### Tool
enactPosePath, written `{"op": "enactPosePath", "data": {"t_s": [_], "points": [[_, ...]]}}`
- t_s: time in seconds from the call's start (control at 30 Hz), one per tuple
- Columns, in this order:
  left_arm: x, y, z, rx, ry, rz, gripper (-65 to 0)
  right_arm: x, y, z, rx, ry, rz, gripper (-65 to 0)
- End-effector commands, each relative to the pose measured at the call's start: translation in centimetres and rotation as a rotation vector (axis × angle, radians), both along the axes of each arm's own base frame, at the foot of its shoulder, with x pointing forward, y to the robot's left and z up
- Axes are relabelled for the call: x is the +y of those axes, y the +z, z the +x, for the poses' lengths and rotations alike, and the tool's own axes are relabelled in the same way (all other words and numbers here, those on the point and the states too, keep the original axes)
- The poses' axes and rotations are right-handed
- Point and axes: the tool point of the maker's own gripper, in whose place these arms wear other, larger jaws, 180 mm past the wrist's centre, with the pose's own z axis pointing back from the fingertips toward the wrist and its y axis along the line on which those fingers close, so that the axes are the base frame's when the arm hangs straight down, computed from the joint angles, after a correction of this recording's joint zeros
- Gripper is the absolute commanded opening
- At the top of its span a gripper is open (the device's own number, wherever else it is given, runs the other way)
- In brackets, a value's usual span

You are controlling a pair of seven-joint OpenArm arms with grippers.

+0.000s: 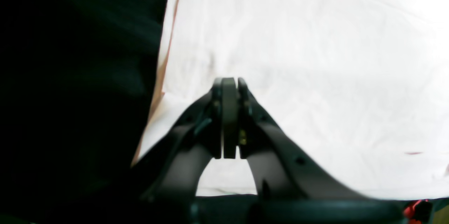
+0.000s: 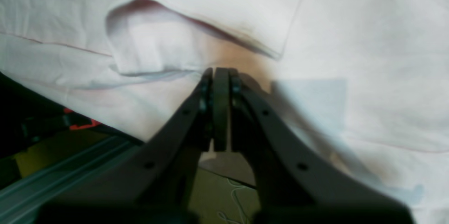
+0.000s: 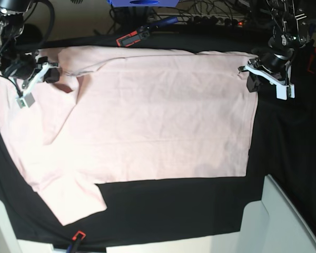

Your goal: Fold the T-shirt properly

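Black table cloth (image 3: pixel 200 205); both claws pinched together on T-shirt (image 3: pixel 158 116).

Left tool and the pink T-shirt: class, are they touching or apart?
Touching. In the left wrist view the left tool, jaws shut, presses into the T-shirt beside its hem.
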Motion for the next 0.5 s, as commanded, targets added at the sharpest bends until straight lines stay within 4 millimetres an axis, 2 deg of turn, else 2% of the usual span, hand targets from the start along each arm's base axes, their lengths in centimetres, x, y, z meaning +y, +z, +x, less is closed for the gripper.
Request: {"op": "enactPosePath", "data": {"t_s": [0.0, 0.13, 0.17, 0.3, 0.47], "points": [[0.3, 1.0, 0.6, -0.039, -0.007, 0.008, -65.0, -0.6, 0.8, 0.7, -0.041, 0.002, -0.011, -58.0], [0.3, 0.9, 0.5, -0.037, -0.007, 0.008, -65.0, -2.3, 1.1, 0.5, -0.044, 0.01, -0.05, -36.1], [0.3, 0.9, 0.5, -0.037, -0.007, 0.01, -65.0, -2.6, 1.3, 0.7, -0.058, 0.013, -0.061, -33.4], [0.7, 0.6, 0.3, -0.019, -0.029, 0.073, -65.0, -2.7, 1.6, 0.4, -0.07, 0.171, -0.182, -32.5], [1.5, -0.1, -0.2, 0.022, -0.076, 0.195, -65.0, -2.1, 0.8, -0.3, -0.044, 0.42, -0.451, -32.5]]}}
